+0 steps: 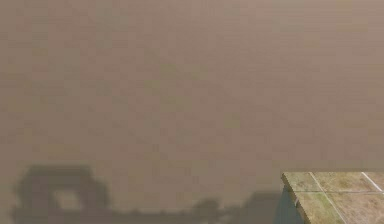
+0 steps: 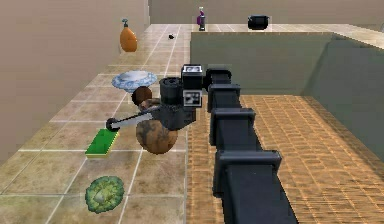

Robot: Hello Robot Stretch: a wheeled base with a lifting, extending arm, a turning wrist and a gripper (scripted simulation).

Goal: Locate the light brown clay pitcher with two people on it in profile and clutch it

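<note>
On tiled counter [image 2: 55, 150], gripper [image 2: 118, 123] by brown lump [image 2: 160, 137], orange-brown vessel [image 2: 128, 40] beyond.

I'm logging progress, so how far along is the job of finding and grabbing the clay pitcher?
Done: the arm is stretched out over the counter. In hand: the tool sits by a round brown thing; I cannot tell whether it holds anything, or whether that is the pitcher. An orange-brown jug stands farther along. Left: a clear lift off the counter.
</note>
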